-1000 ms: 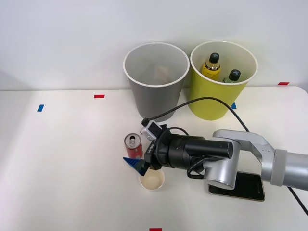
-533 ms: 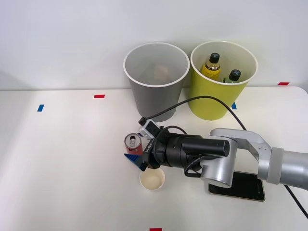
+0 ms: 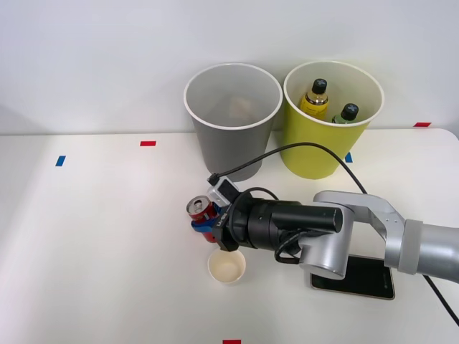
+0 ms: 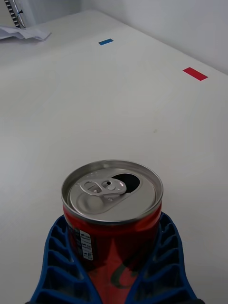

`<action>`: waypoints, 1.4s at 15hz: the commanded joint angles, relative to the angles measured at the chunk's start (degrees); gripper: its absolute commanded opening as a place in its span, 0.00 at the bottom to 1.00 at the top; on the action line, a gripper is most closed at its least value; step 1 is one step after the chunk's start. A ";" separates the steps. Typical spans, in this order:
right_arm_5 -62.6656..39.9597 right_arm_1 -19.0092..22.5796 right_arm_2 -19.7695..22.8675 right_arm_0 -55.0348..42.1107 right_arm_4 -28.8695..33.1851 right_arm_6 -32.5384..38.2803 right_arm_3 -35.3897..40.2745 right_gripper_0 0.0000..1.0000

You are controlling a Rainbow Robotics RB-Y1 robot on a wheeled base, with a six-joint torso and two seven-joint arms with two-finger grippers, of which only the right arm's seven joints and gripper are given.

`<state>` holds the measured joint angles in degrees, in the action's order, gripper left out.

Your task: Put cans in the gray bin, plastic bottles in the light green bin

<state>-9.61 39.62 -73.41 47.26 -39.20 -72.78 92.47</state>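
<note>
Right gripper (image 3: pixel 206 223) fingers (image 4: pixel 64 266) clamp the red can (image 3: pixel 201 211) on both sides. Can tilted, beside paper cup (image 3: pixel 226 267) on the desk (image 3: pixel 93 244).

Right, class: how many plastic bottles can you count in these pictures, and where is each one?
2. The yellow-bodied bottle and the green-bodied bottle both stand inside the light green bin, side by side. The gray bin's depths are hard to read, so another could be hidden.
</note>
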 commanded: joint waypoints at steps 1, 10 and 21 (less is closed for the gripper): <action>3.10 0.02 0.02 -0.07 -0.97 0.71 0.07 0.00; 11.98 5.82 6.00 -1.03 -3.87 3.70 9.65 0.00; 15.50 15.31 23.23 -10.35 -2.11 2.29 24.07 0.00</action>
<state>5.73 54.70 -51.56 36.96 -41.12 -70.74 116.51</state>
